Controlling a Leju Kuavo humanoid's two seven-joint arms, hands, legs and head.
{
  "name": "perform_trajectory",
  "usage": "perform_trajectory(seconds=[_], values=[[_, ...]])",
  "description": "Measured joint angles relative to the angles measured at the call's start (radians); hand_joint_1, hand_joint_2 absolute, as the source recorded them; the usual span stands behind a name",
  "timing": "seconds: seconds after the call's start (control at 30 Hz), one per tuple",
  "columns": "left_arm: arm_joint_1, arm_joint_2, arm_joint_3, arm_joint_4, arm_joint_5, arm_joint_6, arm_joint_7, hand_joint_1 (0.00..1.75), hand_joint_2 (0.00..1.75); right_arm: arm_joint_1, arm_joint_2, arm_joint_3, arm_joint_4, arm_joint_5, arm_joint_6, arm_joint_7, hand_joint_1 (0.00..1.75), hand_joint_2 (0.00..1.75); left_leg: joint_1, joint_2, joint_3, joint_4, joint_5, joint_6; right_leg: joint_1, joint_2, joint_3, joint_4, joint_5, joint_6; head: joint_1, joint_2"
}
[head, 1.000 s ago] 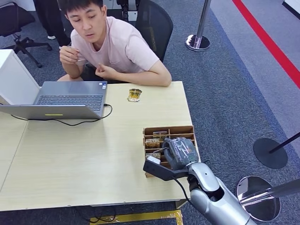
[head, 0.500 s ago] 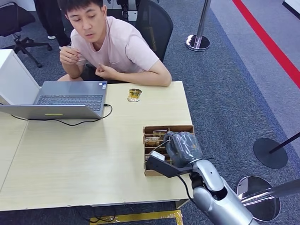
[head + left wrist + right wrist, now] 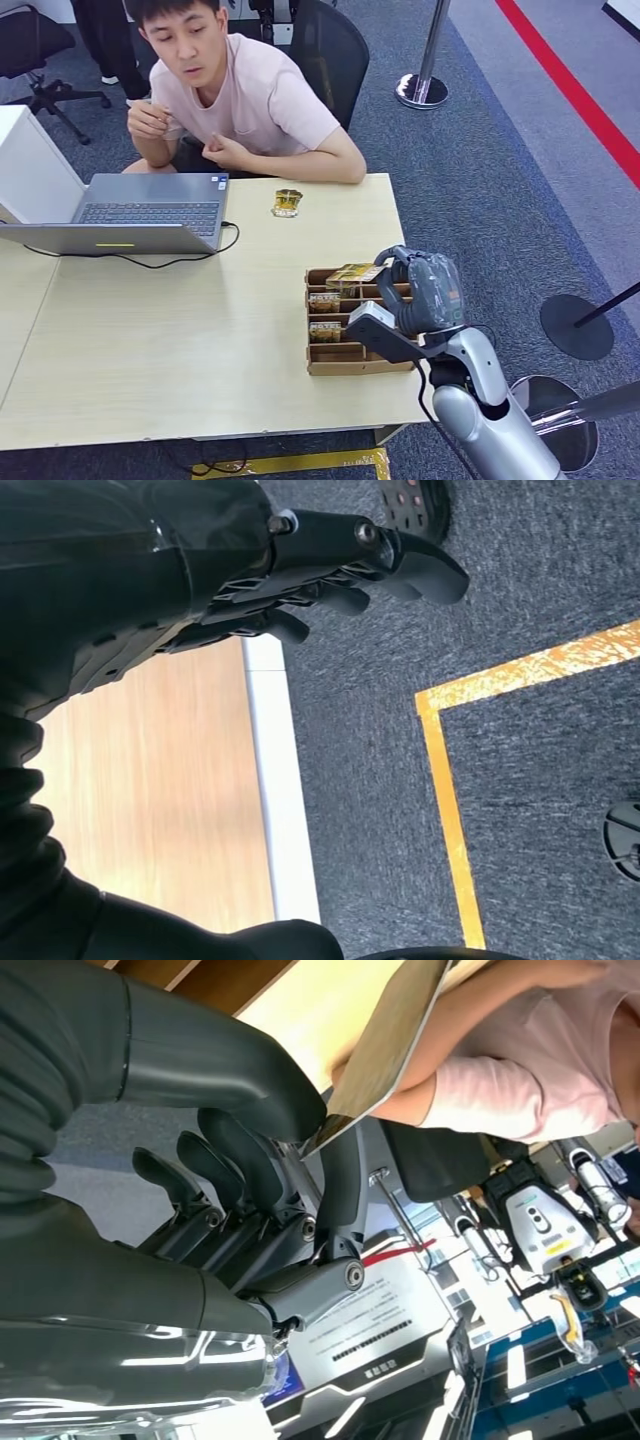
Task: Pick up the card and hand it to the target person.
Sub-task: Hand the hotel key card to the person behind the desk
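Pinching a flat gold-brown card [image 3: 355, 272], right hand [image 3: 423, 292], above divided box [image 3: 332, 360]

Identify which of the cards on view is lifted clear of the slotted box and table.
The card pinched in the right hand, hanging above the cardboard box's far end. Three others sit in the box's slots, and one lies on the table near the person.

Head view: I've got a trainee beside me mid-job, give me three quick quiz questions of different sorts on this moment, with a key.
1. True or false: the right hand pinches a card above the wooden organizer.
2. Which lies on the table nearest the person? A) laptop B) loose card C) organizer
3. Fill in: the left hand holds ____.

Key: 1 true; 2 B; 3 nothing, its fingers hang by the table's edge.
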Motion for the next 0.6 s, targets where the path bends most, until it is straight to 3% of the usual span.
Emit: perform_trajectory(seconds=[0.1,0.4,0.6], values=[[0.000,0.000,0.000,0.000,0.000,0.000,0.000,0.00,1.75,0.004,0.003,-0.004,-0.001,-0.005,-0.016,-0.014,1.61,1.75,0.000,0.000,0.000,0.000,0.000,0.000,0.000,0.000,0.000,0.000,0.000,0.000,0.000,0.000],[0.000,0.000,0.007,0.000,0.006,0.000,-0.001,0.00,1.75,0.017,0.048,-0.066,-0.009,-0.085,-0.166,-0.170,1.61,1.75,0.000,0.000,0.000,0.000,0.000,0.000,0.000,0.000,0.000,0.000,0.000,0.000,0.000,0.000],[-0.001,0.000,0.015,0.000,0.003,0.000,-0.004,0.00,1.75,0.016,0.089,-0.088,0.028,-0.071,-0.242,-0.240,1.61,1.75,0.000,0.000,0.000,0.000,0.000,0.000,0.000,0.000,0.000,0.000,0.000,0.000,0.000,0.000]])
